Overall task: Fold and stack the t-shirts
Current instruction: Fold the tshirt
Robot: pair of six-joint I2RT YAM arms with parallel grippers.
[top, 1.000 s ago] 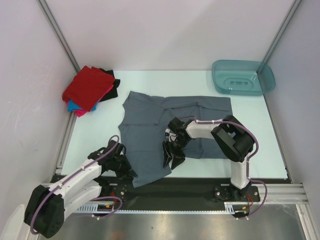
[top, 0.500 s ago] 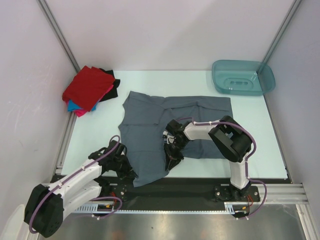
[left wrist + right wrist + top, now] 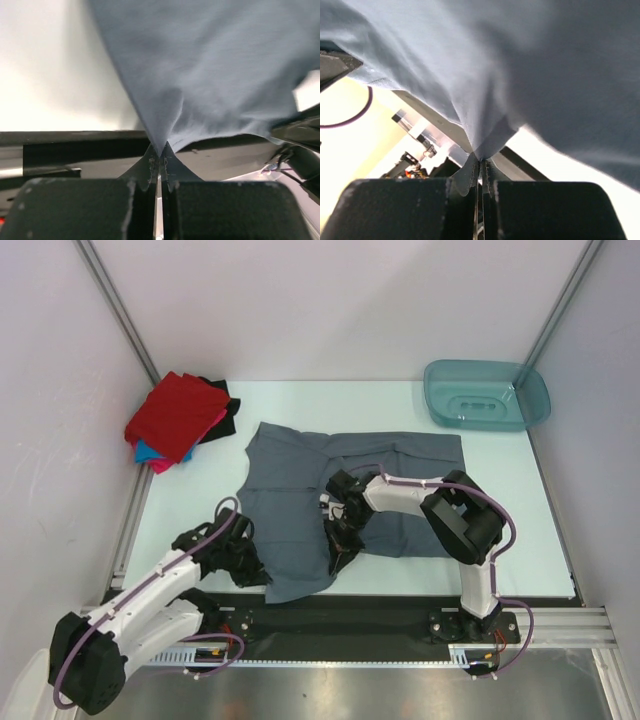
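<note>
Pale desk (image 3: 180, 510) between white walls: I pinch the near edge of a slate grey t-shirt (image 3: 300, 500) with both sets of jaws, set for a fold.

My left jaws are pressed together on the shirt's near left corner and my right jaws on the near edge further right, each holding a small peak of cloth just above the desk, while the rest lies spread flat mid-desk. Both bites look thin, so I judge that a quick or uneven lift could pull the cloth free or drag the fold askew. The loose hem reaches the black base rail (image 3: 400, 612), where it might snag. A pile of t-shirts (image 3: 178, 418), red on top, sits in the far left corner. A teal tub (image 3: 487, 395) sits far right. Both are well apart from the fold.
</note>
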